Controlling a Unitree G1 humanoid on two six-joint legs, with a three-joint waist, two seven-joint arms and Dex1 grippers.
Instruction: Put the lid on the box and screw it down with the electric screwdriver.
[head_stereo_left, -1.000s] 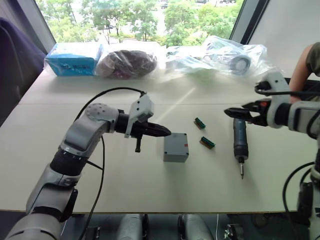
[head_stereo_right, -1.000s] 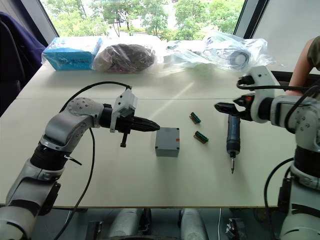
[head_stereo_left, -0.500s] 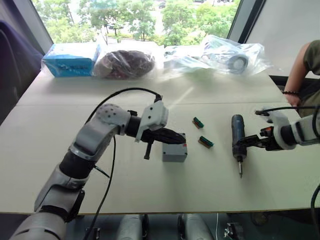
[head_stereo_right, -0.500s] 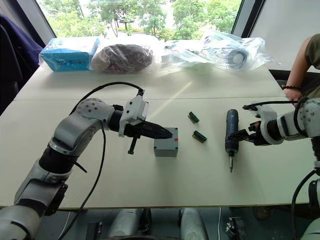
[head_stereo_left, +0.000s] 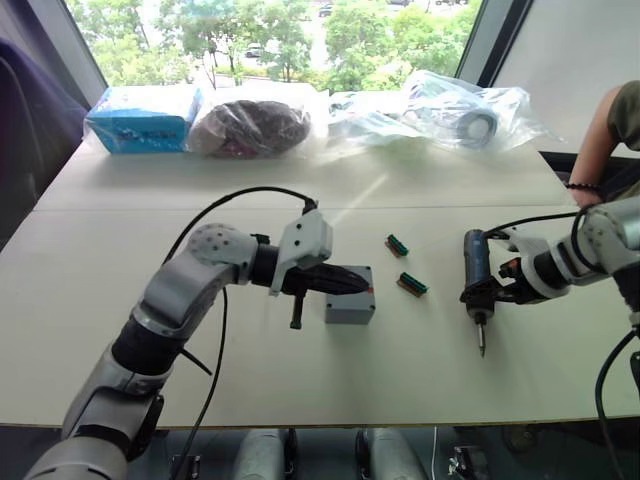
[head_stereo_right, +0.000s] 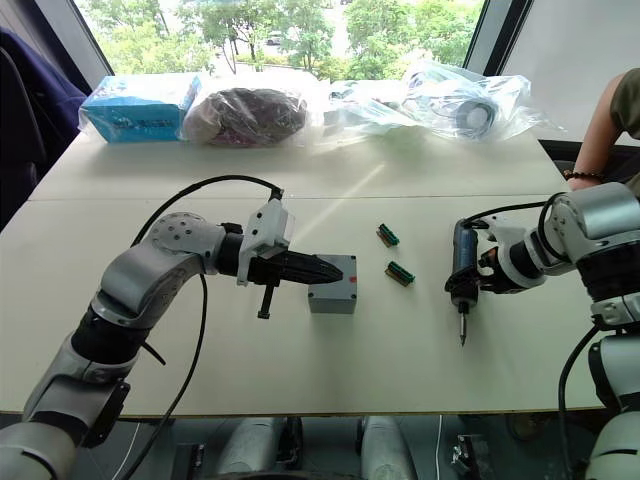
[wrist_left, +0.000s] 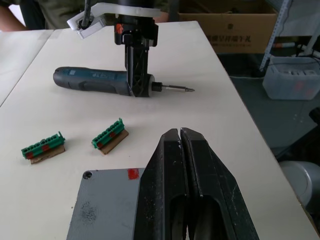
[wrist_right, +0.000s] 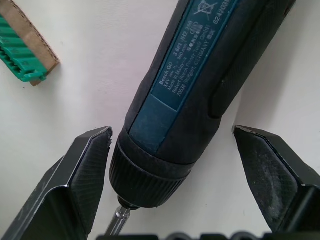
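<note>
The grey box (head_stereo_left: 350, 297) is sitting in the middle of the table (head_stereo_left: 300, 380) with its lid on top. The left gripper (wrist_left: 180, 150) is hovering over the box, its two fingers pressed together and holding nothing. The electric screwdriver (head_stereo_left: 477, 275) is lying on the table to the right. The right gripper (wrist_right: 172, 165) is reaching around its front end, fingers wide apart, one on each side. Two small green parts (head_stereo_left: 413, 284) are lying between box and screwdriver.

One box (head_stereo_left: 350, 296), one electric screwdriver (head_stereo_left: 477, 276), two green connector strips (head_stereo_left: 399, 244) (head_stereo_left: 413, 285), four bagged items (head_stereo_left: 255, 126).
</note>
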